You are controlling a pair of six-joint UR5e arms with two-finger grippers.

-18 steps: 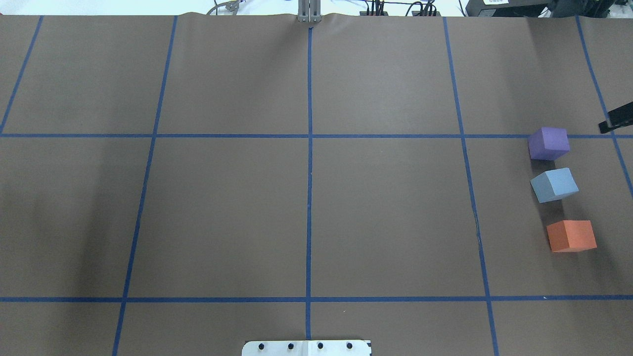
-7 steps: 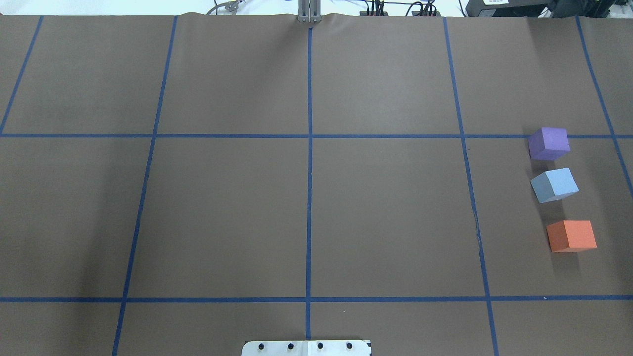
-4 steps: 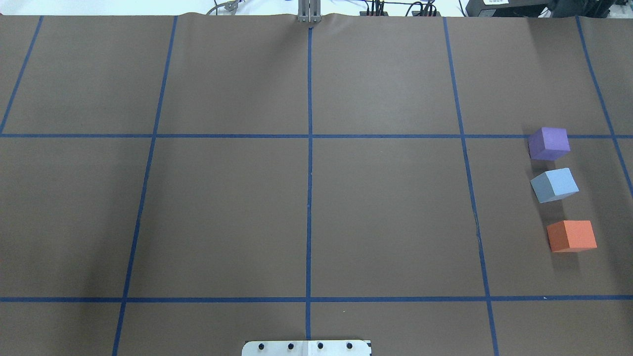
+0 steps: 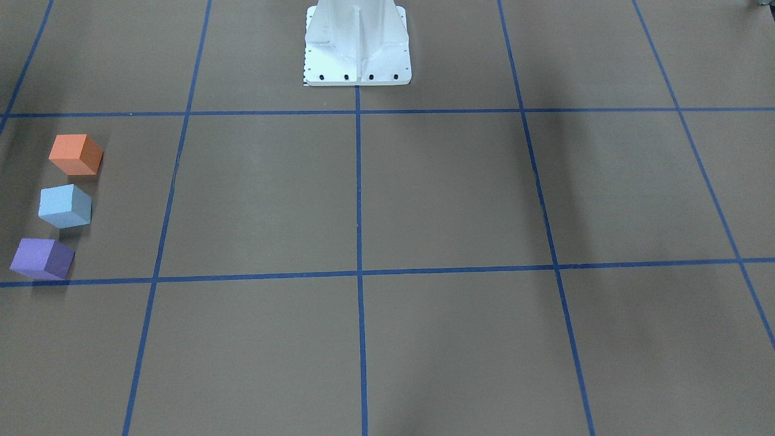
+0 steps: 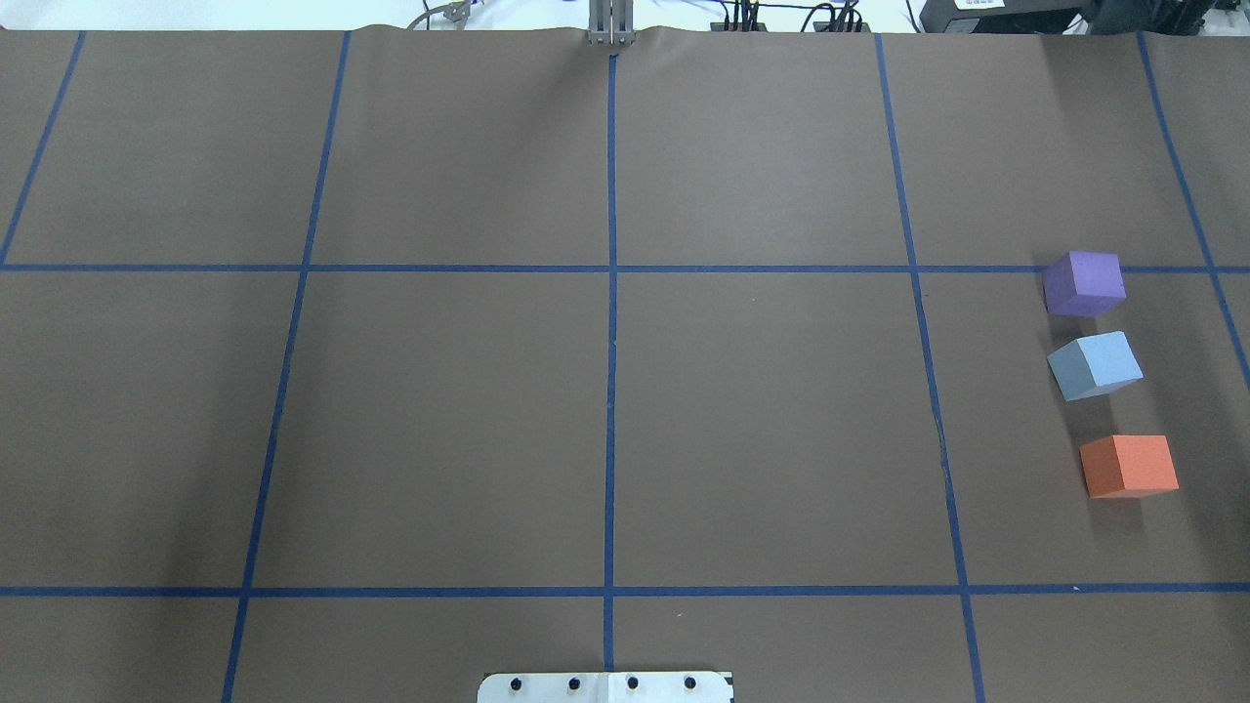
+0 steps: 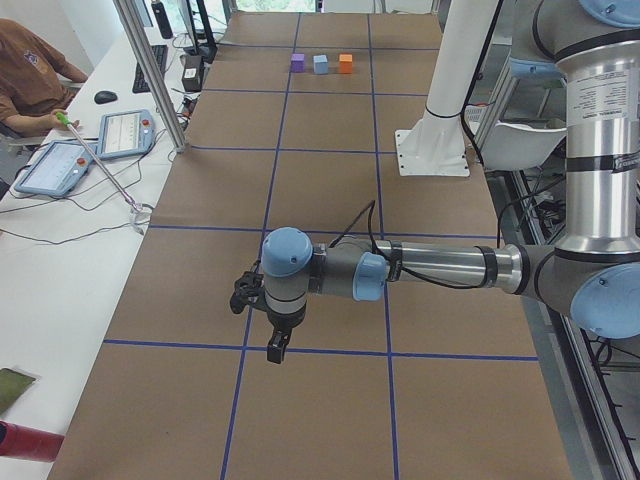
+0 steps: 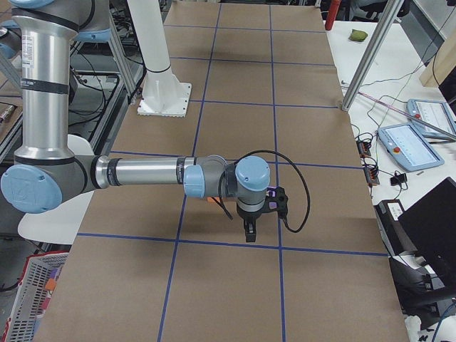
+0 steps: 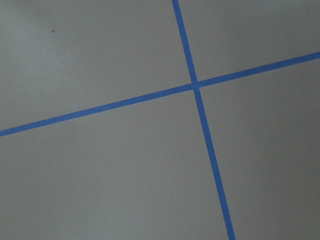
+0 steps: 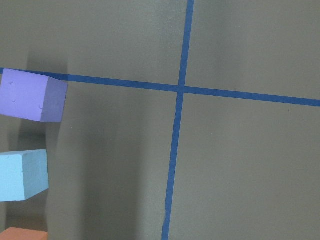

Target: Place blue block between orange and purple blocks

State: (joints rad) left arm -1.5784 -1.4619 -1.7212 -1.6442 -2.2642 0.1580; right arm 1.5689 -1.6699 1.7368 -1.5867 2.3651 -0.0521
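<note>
Gone from the overhead view's right edge is the black tip of the right gripper (image 7: 250, 234), which showed there 2.4 s earlier; the three foam cubes lie exactly as before.

Scene: a table covered in brown paper (image 5: 762, 420) and marked with a grid of blue tape lines (image 5: 611, 342). The robot's white pedestal base (image 4: 357, 42) stands at its middle edge.

Task objects: the light blue foam cube (image 5: 1094, 364) rests on the paper between the purple foam cube (image 5: 1084, 283) and the orange foam cube (image 5: 1129, 466). It touches neither, and it is turned a little out of line with the grid. The three form a short row on the robot's right side of the table. The purple cube sits against a tape line.

Arms: the right gripper points downward above the table near the row. Its wrist camera sees all three cubes at its left edge. The left gripper (image 6: 275, 352) hangs downward near a tape line, well apart from the cubes. Its wrist camera shows only a crossing of tape.

Jaws: both grippers appear only in the side views, so whether either is parted or closed cannot be told. Neither holds a cube.
</note>
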